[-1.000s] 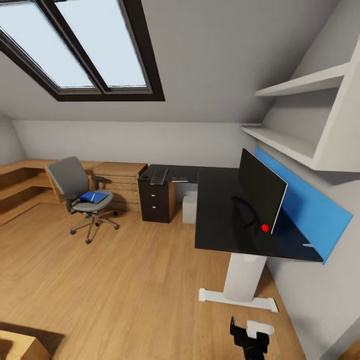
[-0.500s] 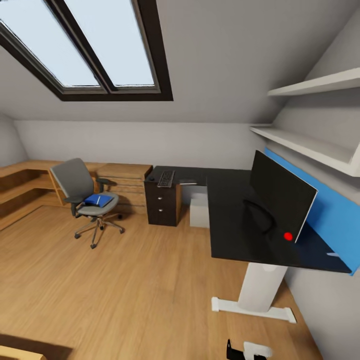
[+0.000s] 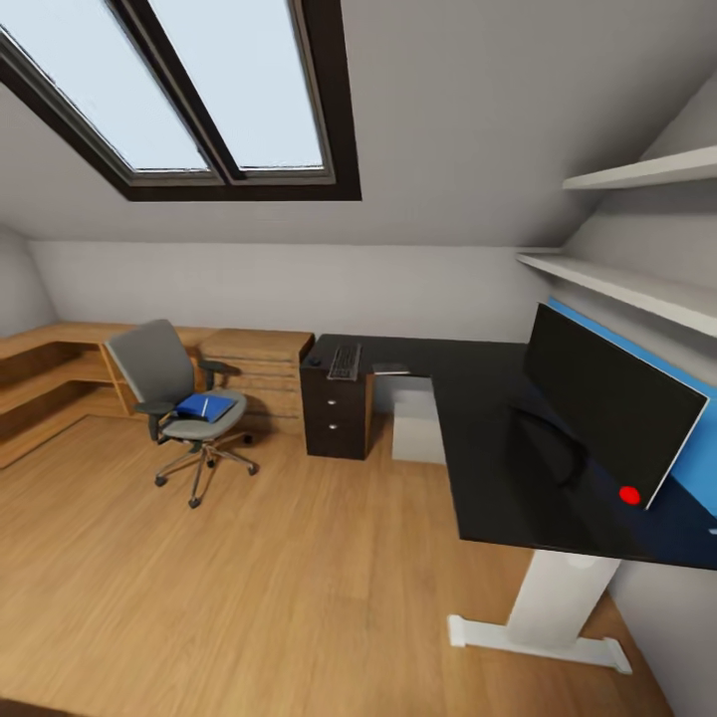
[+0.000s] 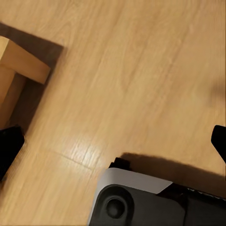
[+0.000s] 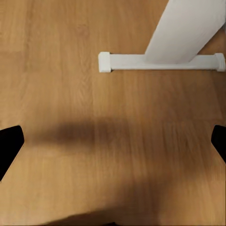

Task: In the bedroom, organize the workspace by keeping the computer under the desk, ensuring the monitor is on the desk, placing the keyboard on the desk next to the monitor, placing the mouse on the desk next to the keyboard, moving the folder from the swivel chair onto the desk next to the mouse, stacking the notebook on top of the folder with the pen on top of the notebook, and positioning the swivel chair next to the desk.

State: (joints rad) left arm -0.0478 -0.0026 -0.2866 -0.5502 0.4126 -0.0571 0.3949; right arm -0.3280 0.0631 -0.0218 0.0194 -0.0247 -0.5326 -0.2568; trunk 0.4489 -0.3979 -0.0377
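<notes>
Risk sits mostly in the approach, since nothing is in hand. The chair [image 3: 182, 408] stands well apart from the desk [image 3: 498, 448], out on the floor [image 3: 299, 588], with the folder [image 3: 204, 405] lying on its seat and a thin light strip across it, perhaps the pen. On casters, the chair may roll or turn if bumped, and the folder could slide off. The keyboard [image 3: 345, 360] and mouse [image 3: 315, 360] lie at the desk's far end, well away from the monitor [image 3: 609, 403]; the computer [image 3: 418, 423] stands beneath. Driving close could clip the desk's white leg [image 3: 558, 602]. In both wrist views the jaws stand wide over bare floor, holding nothing.
</notes>
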